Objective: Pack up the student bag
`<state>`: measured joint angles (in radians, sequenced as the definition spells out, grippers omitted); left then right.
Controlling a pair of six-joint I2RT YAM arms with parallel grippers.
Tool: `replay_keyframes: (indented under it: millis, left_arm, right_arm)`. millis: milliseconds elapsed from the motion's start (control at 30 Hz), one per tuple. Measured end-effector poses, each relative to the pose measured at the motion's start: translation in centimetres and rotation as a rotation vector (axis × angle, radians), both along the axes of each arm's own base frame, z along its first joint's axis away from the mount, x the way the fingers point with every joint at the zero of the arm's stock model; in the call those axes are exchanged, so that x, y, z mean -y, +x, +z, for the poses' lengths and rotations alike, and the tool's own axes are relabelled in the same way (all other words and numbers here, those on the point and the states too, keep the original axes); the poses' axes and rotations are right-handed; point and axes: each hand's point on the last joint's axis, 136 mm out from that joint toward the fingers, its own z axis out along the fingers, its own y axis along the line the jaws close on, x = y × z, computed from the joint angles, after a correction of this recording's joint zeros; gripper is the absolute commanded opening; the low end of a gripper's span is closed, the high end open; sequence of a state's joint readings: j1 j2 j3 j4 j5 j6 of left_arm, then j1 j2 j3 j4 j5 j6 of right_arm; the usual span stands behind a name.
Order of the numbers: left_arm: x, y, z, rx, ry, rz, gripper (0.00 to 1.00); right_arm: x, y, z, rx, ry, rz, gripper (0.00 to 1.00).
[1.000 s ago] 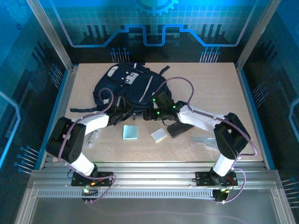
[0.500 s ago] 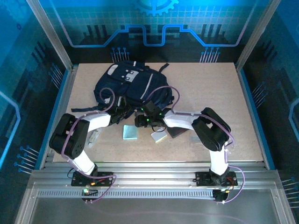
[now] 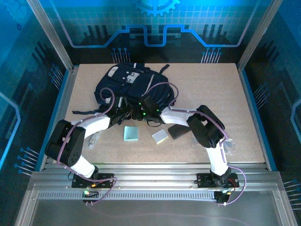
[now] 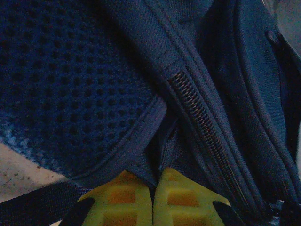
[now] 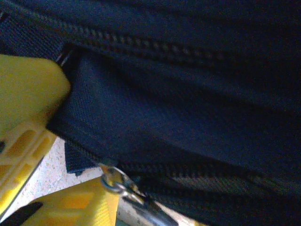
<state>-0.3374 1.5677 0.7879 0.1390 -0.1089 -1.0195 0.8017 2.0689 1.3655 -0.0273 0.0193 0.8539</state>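
Observation:
The student bag (image 3: 126,84), dark navy with pale stripes, lies flat at the back left of the table. My left gripper (image 3: 123,111) is at its near edge. In the left wrist view, its yellow fingers (image 4: 127,195) are shut on a fold of the bag's fabric (image 4: 155,122) beside a zipper (image 4: 197,117). My right gripper (image 3: 143,113) is close by on the right, at the same near edge. Its fingers (image 5: 28,94) stand apart around a flap of the bag (image 5: 155,117). The lower finger lies by a metal zipper pull (image 5: 115,181).
On the table in front of the bag lie a light blue square (image 3: 131,133), a pale block (image 3: 160,136) and a dark flat item (image 3: 178,131). Clear plastic (image 3: 226,147) lies at the right, and a small clear object (image 3: 94,139) sits by the left arm.
The left gripper has shut on the bag's fabric. The right arm has swung left along the bag's near edge, its jaws narrowing.

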Motion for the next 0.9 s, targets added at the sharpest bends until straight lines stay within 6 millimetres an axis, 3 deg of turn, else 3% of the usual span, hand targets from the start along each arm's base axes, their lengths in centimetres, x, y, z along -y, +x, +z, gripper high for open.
replay_keyframes:
  millis: [100,433,567,900]
  left_arm:
    - [0.1,0.0,0.0,0.000,-0.001,-0.003,0.00]
    - [0.2,-0.2,0.0,0.003,0.040,-0.031,0.00]
    - [0.3,-0.4,-0.1,-0.009,0.068,-0.071,0.00]
    - [0.0,-0.2,0.3,-0.006,0.111,-0.150,0.00]
  right_arm:
    - [-0.2,0.3,-0.2,-0.004,0.009,-0.003,0.02]
    - [0.3,-0.5,-0.4,0.003,0.005,0.096,0.00]
    - [3.0,-1.2,-0.2,0.017,-0.085,0.168,0.00]
    - [12.0,-0.7,0.0,0.006,-0.332,0.264,0.00]
